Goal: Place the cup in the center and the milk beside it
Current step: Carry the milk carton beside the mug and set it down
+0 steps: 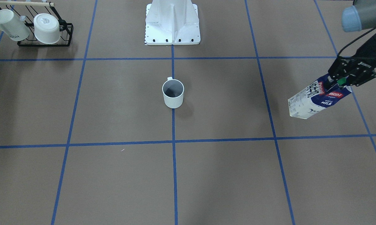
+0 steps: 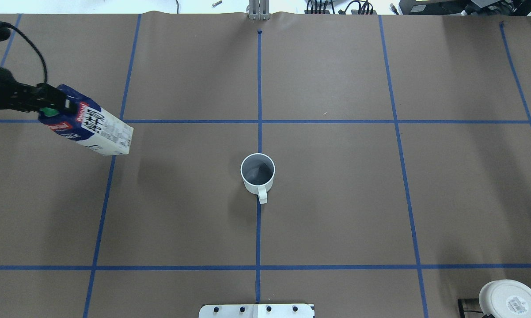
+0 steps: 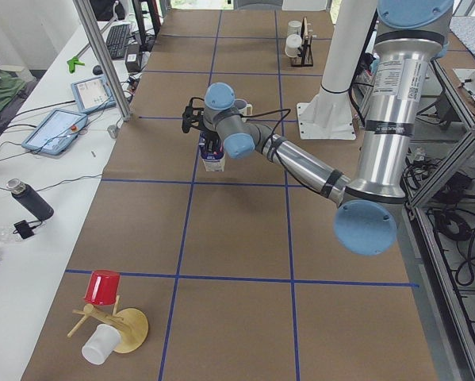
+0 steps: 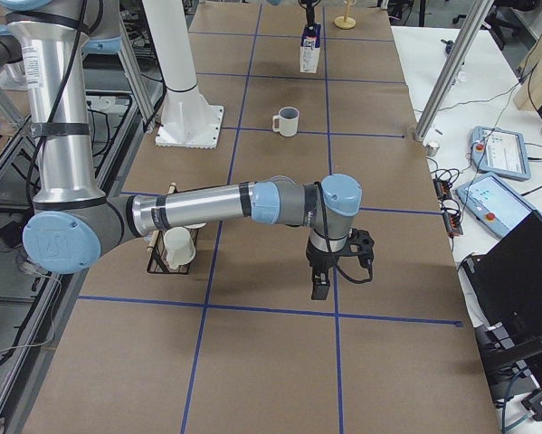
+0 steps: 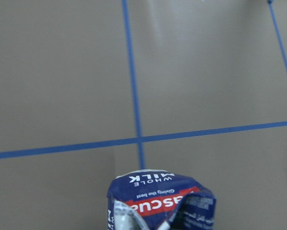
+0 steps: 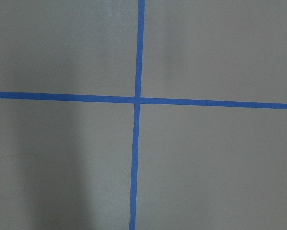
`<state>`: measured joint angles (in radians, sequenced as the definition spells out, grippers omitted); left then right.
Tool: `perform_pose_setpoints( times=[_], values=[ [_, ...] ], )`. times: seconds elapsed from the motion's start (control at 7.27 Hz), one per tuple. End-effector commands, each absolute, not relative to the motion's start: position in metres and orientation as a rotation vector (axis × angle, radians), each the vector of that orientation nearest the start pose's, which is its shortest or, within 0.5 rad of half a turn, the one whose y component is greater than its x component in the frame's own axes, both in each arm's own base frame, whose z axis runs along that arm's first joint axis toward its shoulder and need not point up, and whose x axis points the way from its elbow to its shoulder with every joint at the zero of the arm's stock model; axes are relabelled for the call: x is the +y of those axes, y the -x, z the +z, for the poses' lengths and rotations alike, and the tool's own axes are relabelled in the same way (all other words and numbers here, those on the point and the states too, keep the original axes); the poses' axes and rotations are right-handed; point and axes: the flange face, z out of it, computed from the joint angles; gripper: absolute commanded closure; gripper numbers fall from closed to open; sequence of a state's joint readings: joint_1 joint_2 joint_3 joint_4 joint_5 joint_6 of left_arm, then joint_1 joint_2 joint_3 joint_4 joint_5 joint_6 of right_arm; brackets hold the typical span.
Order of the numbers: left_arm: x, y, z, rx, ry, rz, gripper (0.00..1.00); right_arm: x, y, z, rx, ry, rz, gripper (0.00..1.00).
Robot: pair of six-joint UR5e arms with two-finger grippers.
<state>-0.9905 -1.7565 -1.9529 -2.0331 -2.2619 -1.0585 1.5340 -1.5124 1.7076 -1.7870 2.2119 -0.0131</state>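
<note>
- Cup (image 1: 173,93) stood upright at the center (image 2: 327,176), right on the blue tape line (image 2: 257,229), so you could count that half of the job as done.
- Milk (image 1: 316,100) was well apart from the cup, on the robot's left of it. Your left gripper (image 1: 338,82) held it with the jaws pinched narrow on its top.
- The milk's base was well clear of the table.
- Your right gripper (image 4: 320,287) hung well above the table, well apart from the cup on its other side. It showed only in a side view, but its jaws were open.
- The step in hand looked like carrying the milk over. Next you'd need to stop just beside the cup without nudging it, set the base flat, then release.
- The cup was a smooth, hard cylinder, pale outside and dark grey inside, with a small handle.
- The milk was a tall, square, glossy printed carton. Its top looked creased under the grip, so I judged it soft there.
</note>
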Motion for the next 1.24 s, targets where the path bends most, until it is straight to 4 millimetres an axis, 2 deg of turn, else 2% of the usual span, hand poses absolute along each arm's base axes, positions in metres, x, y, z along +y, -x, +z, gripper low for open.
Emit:
perform_pose_setpoints(
  times=[0.0,0.14,0.28,0.41,0.55,0.69,0.96,1.1],
  values=[
    [-0.465,-0.318,0.235,1.058,-0.184,-0.115,1.0,-0.51,-0.055,0.593,-0.641,0.029,-0.041,0.0],
    [-0.454,-0.357,0.2,1.001,-0.156,-0.139,1.0,-0.51,-0.055,0.593,-0.641,0.029,-0.041,0.0],
    [-0.434,-0.392,0.171,0.967,-0.133,-0.169,1.0,-0.51,-0.055,0.592,-0.641,0.028,-0.04,0.0],
    [-0.41,-0.432,0.157,0.938,-0.153,-0.167,1.0,-0.511,-0.055,0.592,-0.641,0.028,-0.04,0.0],
    [-0.409,-0.459,0.148,0.923,-0.156,-0.183,1.0,-0.511,-0.055,0.592,-0.641,0.028,-0.04,0.0],
    [-0.409,-0.471,0.149,0.912,-0.148,-0.181,1.0,-0.511,-0.055,0.591,-0.641,0.026,-0.04,0.0],
    [-0.402,-0.479,0.149,0.902,-0.173,-0.178,1.0,-0.511,-0.054,0.589,-0.653,0.023,-0.041,0.0],
    [-0.402,-0.478,0.149,0.903,-0.177,-0.178,0.43,-0.511,-0.054,0.589,-0.653,0.023,-0.041,0.0]
  ],
)
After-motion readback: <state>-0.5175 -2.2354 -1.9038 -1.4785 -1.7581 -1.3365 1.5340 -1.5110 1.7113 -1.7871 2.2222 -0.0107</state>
